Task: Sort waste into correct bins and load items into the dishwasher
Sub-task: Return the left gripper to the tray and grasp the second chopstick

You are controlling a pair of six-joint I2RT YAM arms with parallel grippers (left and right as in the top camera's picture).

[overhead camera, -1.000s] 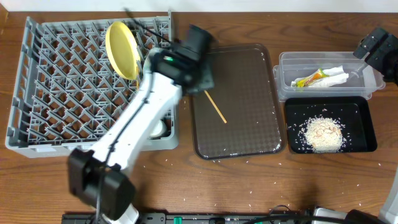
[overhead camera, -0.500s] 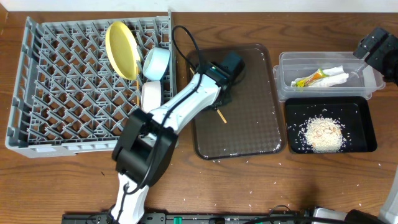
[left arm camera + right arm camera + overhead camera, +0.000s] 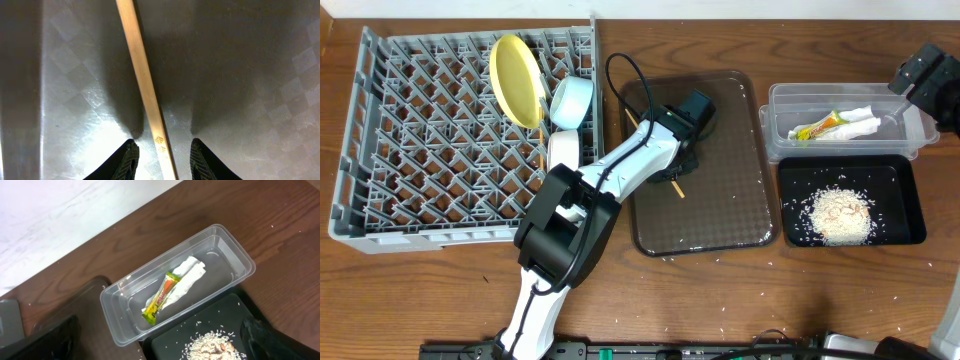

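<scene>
Since the grey dish rack [image 3: 430,150] is where this ends up, worth getting the grab right first. Over on the brown tray [image 3: 720,215] the left gripper [image 3: 162,152] is down low, jaws part-open with one finger each side of the chopstick [image 3: 142,85], which lies flat on the tray, not pinched yet. I'd close slowly, square across the stick, then lift level so it doesn't swivel.
</scene>
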